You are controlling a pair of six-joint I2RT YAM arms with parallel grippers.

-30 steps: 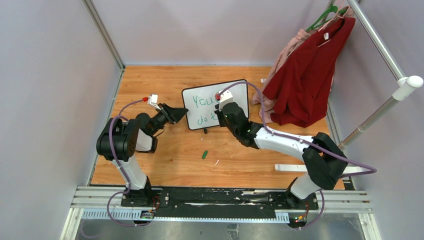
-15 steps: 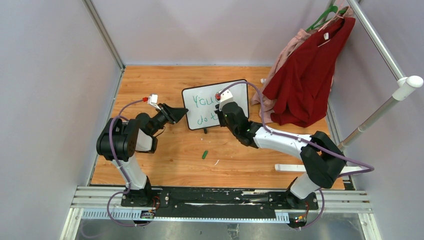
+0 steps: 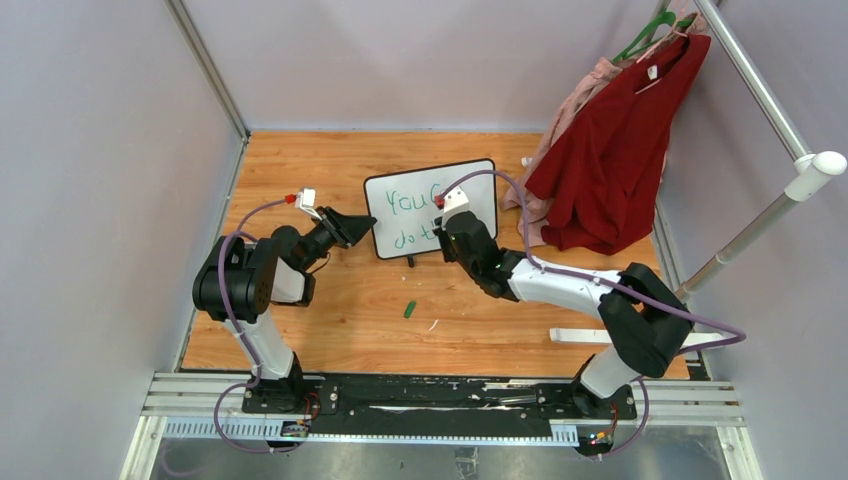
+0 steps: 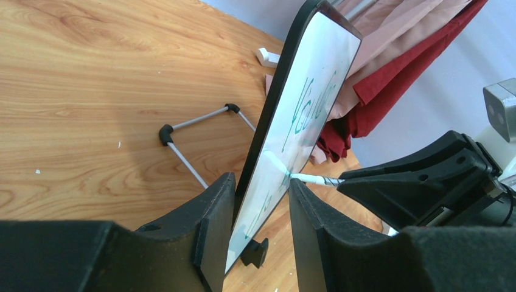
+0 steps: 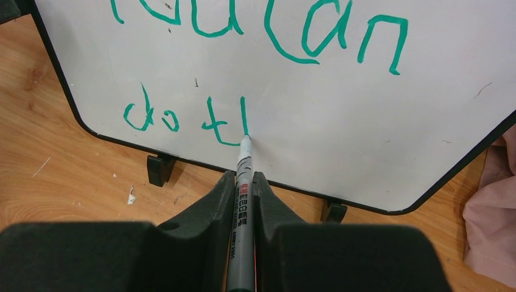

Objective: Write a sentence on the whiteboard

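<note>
Wooden counter point(image 3: 330, 300) carries the whiteboard point(image 5: 365, 134), which stands upright on its feet near the middle. Its sentence point(image 5: 243, 115) reads "You Can / do t" plus a fresh downstroke. The right end effector point(image 5: 243, 180), clamped tight on the marker point(image 5: 245, 152), has slid lower over the last second, probably forming the "h", so "this" remains unfinished. The left end effector point(image 4: 260, 182) straddles the board's edge, part open.

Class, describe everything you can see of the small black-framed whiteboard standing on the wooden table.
The small rectangular whiteboard, thin black rounded frame, stands leaning back on the wooden table, on two little black feet with a grey wire prop behind. Green handwritten lettering reads "You Can" and below it "do t" plus one more stroke. The grey marker pinched in the right gripper touches its face; the left gripper straddles its side edge, grip unclear.
</note>
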